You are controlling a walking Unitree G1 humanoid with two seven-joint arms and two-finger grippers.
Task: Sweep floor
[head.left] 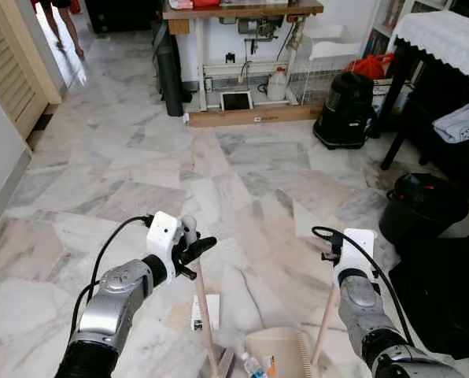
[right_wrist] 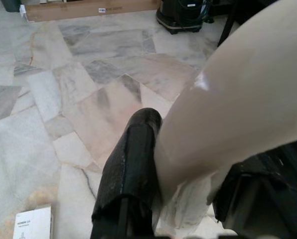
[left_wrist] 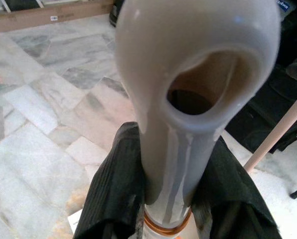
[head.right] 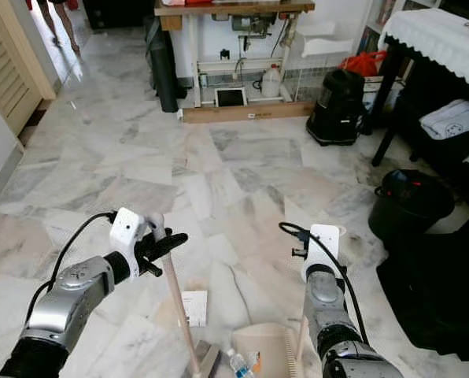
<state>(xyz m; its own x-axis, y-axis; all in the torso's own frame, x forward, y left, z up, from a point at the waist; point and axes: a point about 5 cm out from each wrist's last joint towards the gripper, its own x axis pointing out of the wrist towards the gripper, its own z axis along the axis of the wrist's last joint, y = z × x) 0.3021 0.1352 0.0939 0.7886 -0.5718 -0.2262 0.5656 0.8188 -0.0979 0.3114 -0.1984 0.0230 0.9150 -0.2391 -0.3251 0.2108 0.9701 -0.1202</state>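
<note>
My left gripper (head.left: pixel 193 252) is shut on the top of a pale broom handle (head.left: pixel 204 315), which slants down to the broom head (head.left: pixel 223 366) at the bottom edge. In the left wrist view its black fingers (left_wrist: pixel 113 191) clamp the handle's hollow end (left_wrist: pixel 188 94). My right gripper (right_wrist: pixel 188 191) is shut on the cream dustpan handle (head.left: pixel 325 323). The beige dustpan (head.left: pixel 278 346) rests on the marble floor between my arms and holds a small plastic bottle (head.left: pixel 252 366) and a bit of litter. A white paper card (head.left: pixel 205 311) lies flat on the floor beside the broom handle.
A black bucket (head.left: pixel 423 205) and a dark mat (head.left: pixel 447 291) sit on the right. A black vacuum canister (head.left: pixel 348 106) stands by a dark table with a white cloth (head.left: pixel 443 31). A sewing table (head.left: pixel 242 12) lies straight ahead. A person's legs (head.left: pixel 65 24) are far left, near a louvred door (head.left: pixel 10 63).
</note>
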